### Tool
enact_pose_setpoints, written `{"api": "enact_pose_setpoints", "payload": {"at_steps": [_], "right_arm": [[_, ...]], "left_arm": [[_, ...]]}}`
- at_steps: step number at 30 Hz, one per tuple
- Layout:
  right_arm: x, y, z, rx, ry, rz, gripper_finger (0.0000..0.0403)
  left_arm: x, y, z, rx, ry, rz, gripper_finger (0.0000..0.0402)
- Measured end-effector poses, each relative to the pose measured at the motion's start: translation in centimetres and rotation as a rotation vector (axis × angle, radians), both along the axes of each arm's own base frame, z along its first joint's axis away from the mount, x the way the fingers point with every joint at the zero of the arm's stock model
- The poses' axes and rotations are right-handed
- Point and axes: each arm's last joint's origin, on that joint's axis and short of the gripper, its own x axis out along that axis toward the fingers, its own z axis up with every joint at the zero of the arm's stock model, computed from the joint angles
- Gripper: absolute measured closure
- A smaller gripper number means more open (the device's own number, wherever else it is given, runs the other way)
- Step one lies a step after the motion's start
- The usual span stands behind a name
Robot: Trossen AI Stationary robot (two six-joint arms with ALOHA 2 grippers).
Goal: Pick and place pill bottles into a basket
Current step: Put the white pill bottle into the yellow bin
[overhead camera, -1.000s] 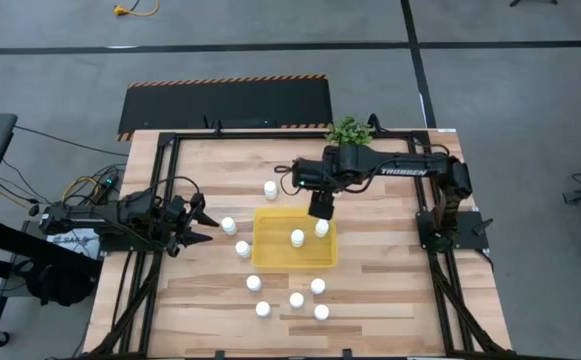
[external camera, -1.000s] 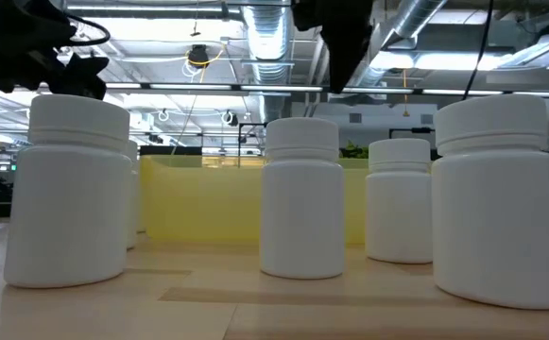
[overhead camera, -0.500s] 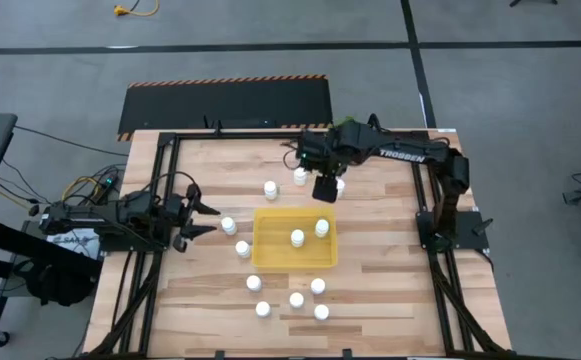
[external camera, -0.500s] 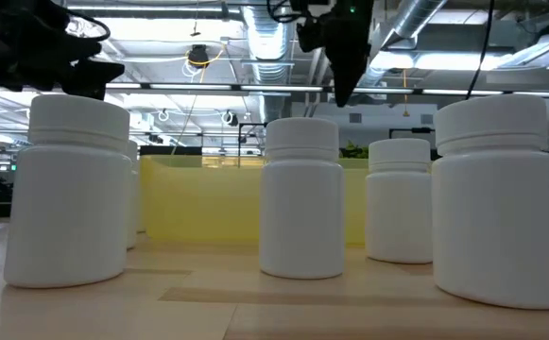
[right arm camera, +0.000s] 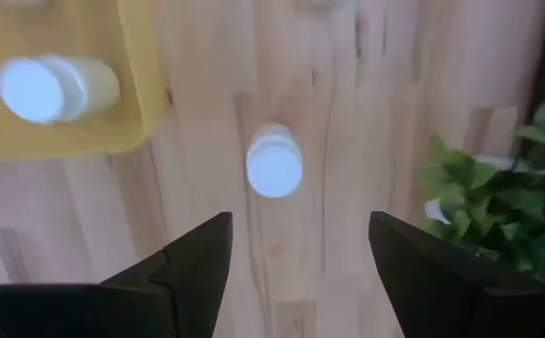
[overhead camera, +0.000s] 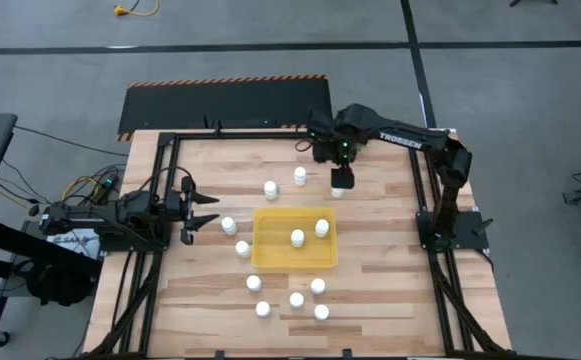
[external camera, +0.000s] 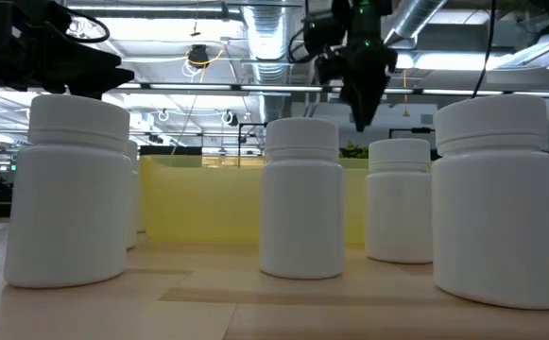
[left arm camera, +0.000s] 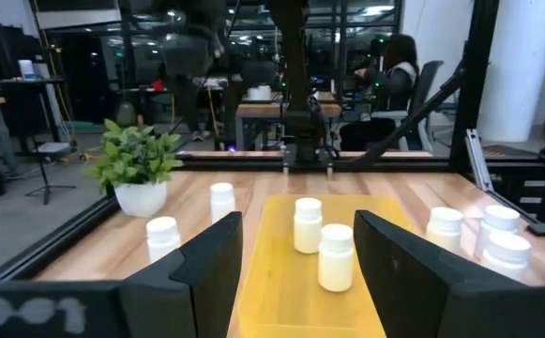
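The yellow tray lies mid-table with two white pill bottles standing in it. Other bottles stand on the wood around it: three beyond its far edge, two at its left, several near the front edge. My right gripper is open and empty, pointing down over a bottle that stands just past the tray's far right corner. My left gripper is open and empty, level, left of the tray.
A small green potted plant stands at the far edge, close beside my right gripper and also in its wrist view. A black frame runs around the table. Bare wood lies right of the tray.
My right gripper has gone from above the tray toward the table's far edge and a little to the right, ending over the bottle beyond the tray's far right corner. My left gripper has crept slightly toward the table's far edge. No bottle has moved.
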Motion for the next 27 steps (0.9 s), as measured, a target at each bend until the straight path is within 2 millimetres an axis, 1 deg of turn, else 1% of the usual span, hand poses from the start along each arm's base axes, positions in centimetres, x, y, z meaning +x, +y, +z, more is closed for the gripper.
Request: {"api": "enact_pose_setpoints", "payload": {"at_steps": [4, 7, 27], "right_arm": [[-0.3, -0.3, -2.1, 0.042, 0.025, 0.031, 0.0158], [-0.3, -0.2, -3.2, 0.052, 0.032, 0.055, 0.0158], [-0.3, 0.1, -6.2, 0.06, 0.022, 0.058, 0.0158]], "left_arm": [[0.0, 0.0, 0.0, -0.001, 0.0, -0.001, 0.0208], [0.0, -0.1, 0.0, -0.005, 0.005, -0.027, 0.0208], [0.0, -0.1, -0.3, -0.018, 0.03, -0.041, 0.0208]]}}
